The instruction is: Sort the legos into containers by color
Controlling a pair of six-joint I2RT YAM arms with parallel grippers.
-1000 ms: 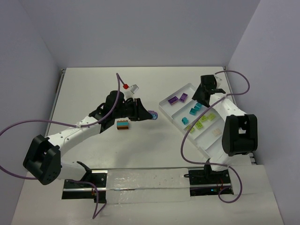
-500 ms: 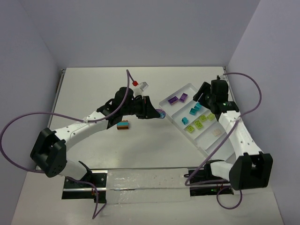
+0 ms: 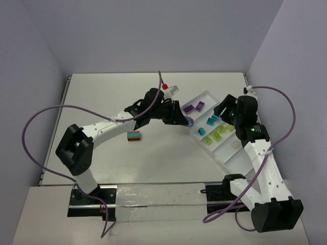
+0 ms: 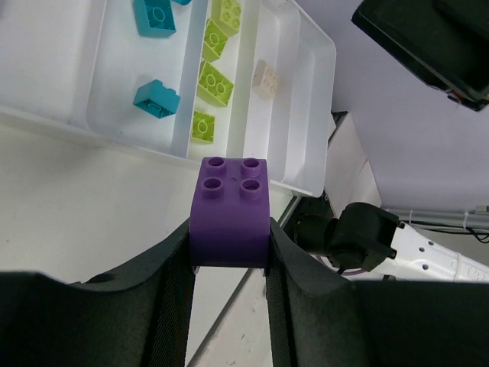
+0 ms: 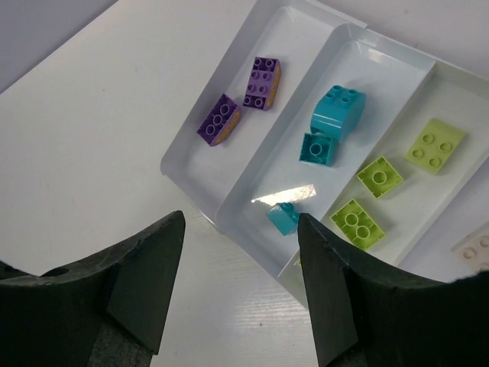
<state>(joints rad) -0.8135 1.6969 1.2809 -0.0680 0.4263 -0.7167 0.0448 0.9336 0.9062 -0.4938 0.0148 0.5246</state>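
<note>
Left claw [image 4: 229, 238] pinches a purple lego [image 4: 229, 206] mid-frame, just outside the tray [image 4: 114, 139] rim; right claw [image 5: 241, 252] spread above it

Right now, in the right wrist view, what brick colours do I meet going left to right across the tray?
First purple bricks → teal bricks → lime green bricks → cream brick at the right edge.

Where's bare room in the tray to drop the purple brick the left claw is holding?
The purple compartment is bare between the lighter purple brick and its end wall; a smaller patch lies beyond the darker purple brick. The lime green bricks crowd their compartment.
</note>
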